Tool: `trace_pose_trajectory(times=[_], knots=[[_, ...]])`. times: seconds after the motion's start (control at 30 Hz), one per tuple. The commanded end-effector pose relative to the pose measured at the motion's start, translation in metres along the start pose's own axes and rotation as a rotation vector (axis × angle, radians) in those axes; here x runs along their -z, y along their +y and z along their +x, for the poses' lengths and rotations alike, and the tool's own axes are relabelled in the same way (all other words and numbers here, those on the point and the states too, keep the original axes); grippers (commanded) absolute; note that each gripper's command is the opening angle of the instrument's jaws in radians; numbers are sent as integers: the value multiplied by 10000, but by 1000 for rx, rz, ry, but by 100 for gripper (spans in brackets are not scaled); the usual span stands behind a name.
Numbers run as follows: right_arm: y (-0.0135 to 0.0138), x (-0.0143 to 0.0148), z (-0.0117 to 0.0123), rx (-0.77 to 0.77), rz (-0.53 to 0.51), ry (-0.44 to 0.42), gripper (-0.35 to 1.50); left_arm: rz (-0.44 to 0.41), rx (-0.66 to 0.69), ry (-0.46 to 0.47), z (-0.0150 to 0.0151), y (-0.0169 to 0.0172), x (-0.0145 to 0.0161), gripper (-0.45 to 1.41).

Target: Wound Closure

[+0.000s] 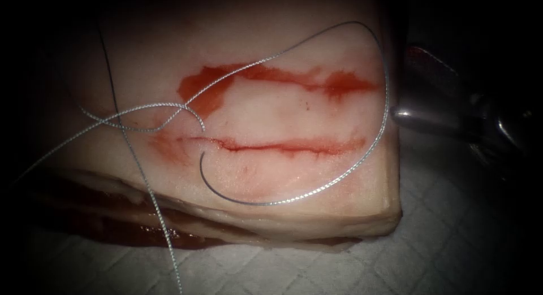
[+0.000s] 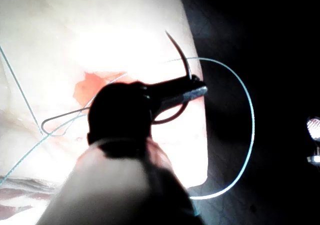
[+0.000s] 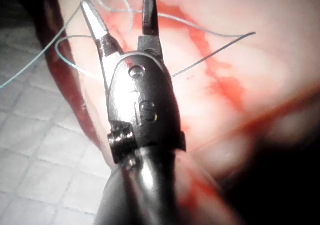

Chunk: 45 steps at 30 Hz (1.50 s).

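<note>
White quilted pad (image 1: 452,255) beneath the tissue (image 1: 271,111), darkness beyond; cut (image 1: 283,146) running across mid-frame in the endoscope view, red fluid (image 1: 339,83) smeared above it. Thread (image 1: 386,74) slack in a wide loop down the tissue's right edge, apparently entering the tissue just above the cut's left end and emerging just below it; more strands crossed at left of frame. Right tool (image 3: 118,0) at right of the endoscope frame, just beside the loop, jaws spread and holding nothing. Left tool (image 2: 197,90) with jaws pressed onto the needle (image 2: 181,52), seemingly about midway along its curve; point free and not in the tissue, as far as can be judged. Likely trouble from here: slack loop snagging on the spread jaws so close beside it; crossed strands at left locking into a tangle under any pull; thread sawing through the cut's edge where buried, given a hard or sideways tug; needle swivelling in the grip if loaded off its curve.
</note>
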Motion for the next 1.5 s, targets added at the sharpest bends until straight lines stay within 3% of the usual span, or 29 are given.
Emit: trace_pose_trajectory(times=[0.03, 0.07, 0.13, 0.4, 0.47, 0.5, 0.67, 0.77, 0.83, 1.27, 1.5], knots=[[3, -53, 15, 92, -18, -18, 91, 2, -1, 0, 3, 6, -3, -45], [2, -66, 18, 121, -15, -19, 83, 2, -1, 0, 3, 7, -3, -45], [2, -91, 28, 204, -12, -24, 30, 2, -1, 0, 3, 7, -3, -45], [10, -125, 91, 390, -13, 93, 19, 2, -2, 0, 4, 7, -4, -45], [7, -129, 111, 416, -16, 112, 14, 2, -2, 0, 5, 7, -4, -45], [3, -130, 133, 449, -30, 144, 12, 2, -2, 0, 4, 7, -4, -45], [0, -113, 205, 548, -128, 321, 14, 2, -2, -1, 5, 7, -4, -45], [4, -108, 229, 575, -167, 335, 12, 2, -2, -1, 5, 7, -4, -45], [11, -106, 237, 574, -222, 342, 7, 2, -2, -1, 5, 7, -4, -45], [29, -115, 269, 609, -318, 344, 9, 2, -2, -1, 6, 6, -5, -45], [27, -113, 275, 628, -282, 374, 10, 2, -2, -1, 6, 6, -5, -45]])
